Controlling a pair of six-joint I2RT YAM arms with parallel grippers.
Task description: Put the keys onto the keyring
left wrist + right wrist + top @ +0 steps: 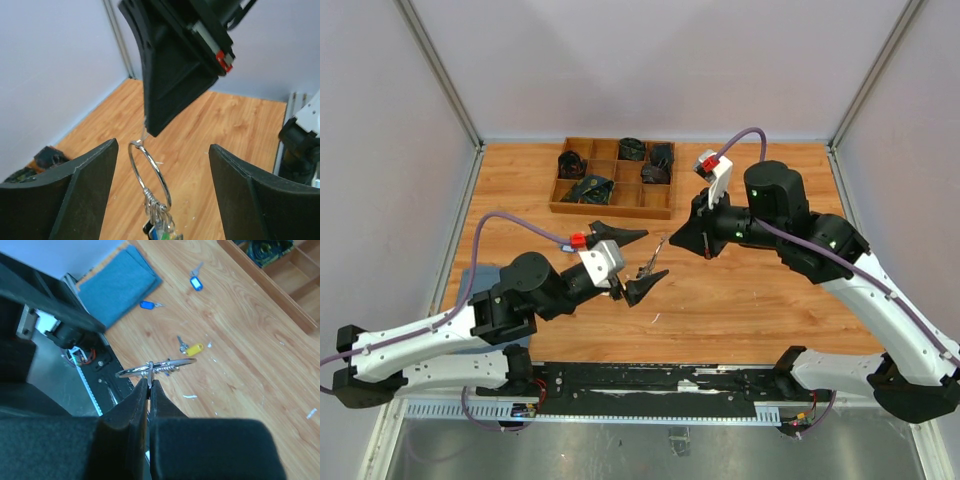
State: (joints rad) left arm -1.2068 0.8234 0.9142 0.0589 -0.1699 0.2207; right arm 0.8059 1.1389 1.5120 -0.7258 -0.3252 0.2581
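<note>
My right gripper (149,382) is shut on a small tab of the keyring (172,364) and holds the thin silver ring in the air. In the left wrist view the keyring (161,176) hangs from the right finger tip (172,75), with a bunch of keys (162,227) on its lower end. My left gripper (162,149) is open, one finger on each side of the ring, touching nothing. A yellow-headed key (193,348) and a blue-headed key (196,282) lie on the table. In the top view the grippers meet mid-table: left (638,262), right (672,240).
A small blue tag (146,304) lies on the table near a folded blue cloth (120,282). A wooden compartment tray (612,208) with dark items stands at the back. White scraps dot the wood. The table's near edge carries a black rail (650,382).
</note>
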